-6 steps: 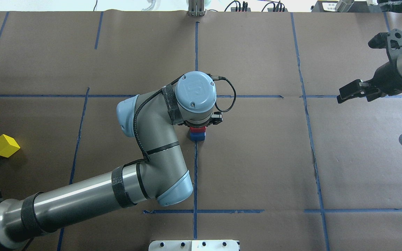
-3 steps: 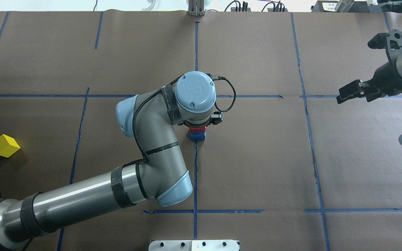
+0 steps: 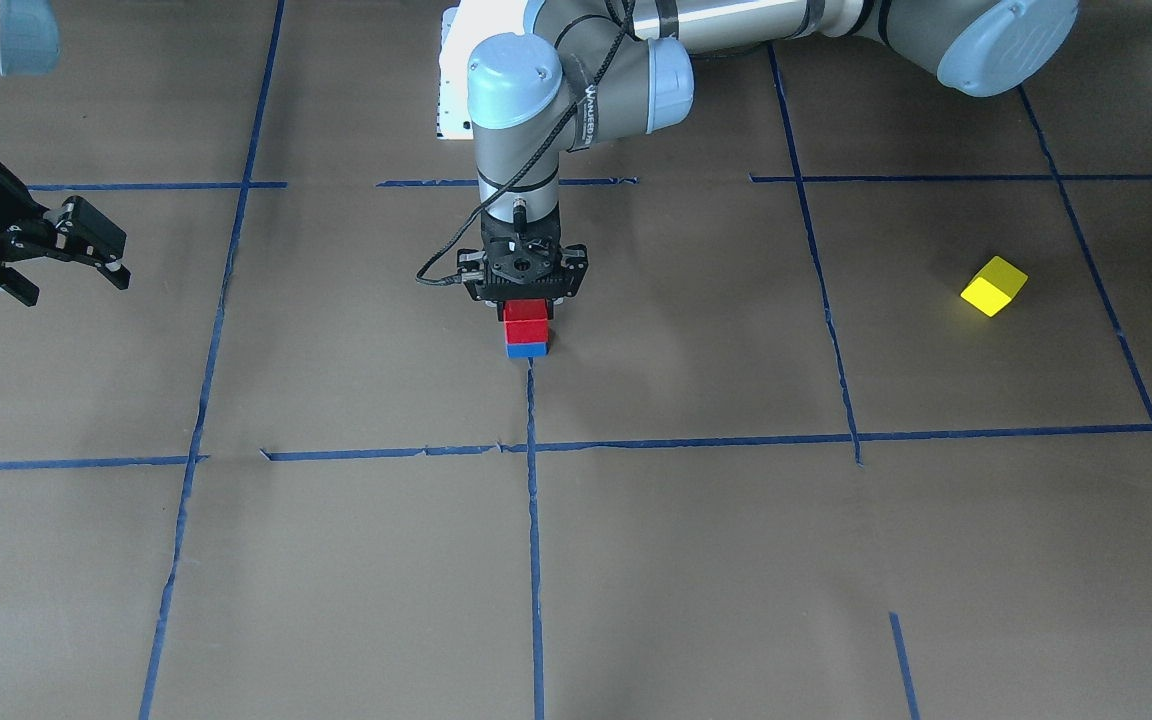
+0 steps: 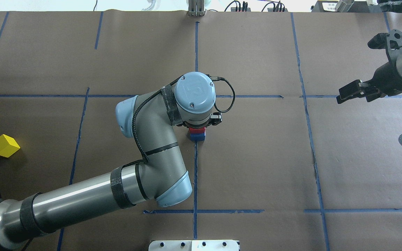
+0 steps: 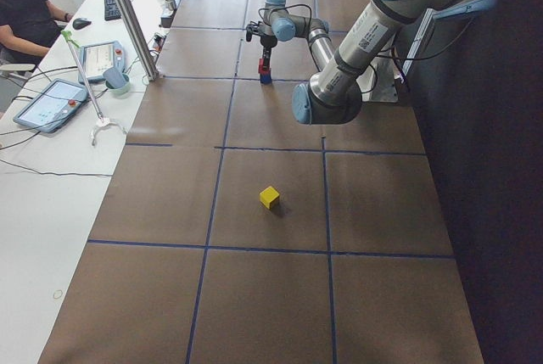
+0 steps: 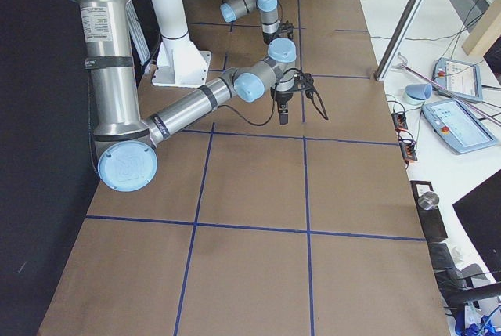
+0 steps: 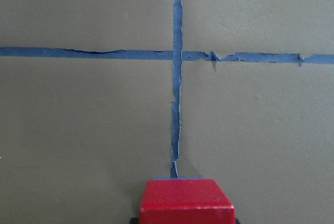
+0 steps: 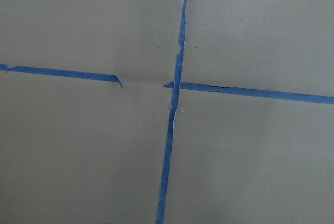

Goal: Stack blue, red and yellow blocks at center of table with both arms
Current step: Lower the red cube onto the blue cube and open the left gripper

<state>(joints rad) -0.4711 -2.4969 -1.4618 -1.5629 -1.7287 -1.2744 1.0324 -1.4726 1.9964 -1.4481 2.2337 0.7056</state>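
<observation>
Barely shifting since a second ago: left pincer (image 3: pixel 525 298) is sitting over red block (image 3: pixel 525 330), seating it on blue block (image 3: pixel 526 350); grip closed on red block. Right pincer (image 3: pixel 71 280) is waiting, spread.

Red block (image 3: pixel 525 318), blue block (image 3: pixel 526 349), yellow block (image 3: pixel 993 285)

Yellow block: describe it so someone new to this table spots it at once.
On the brown table crossed by blue tape lines, go to the robot's left end, far from the red block stacked on the blue block at centre. The yellow block sits there alone, turned diagonal to the tape.
</observation>
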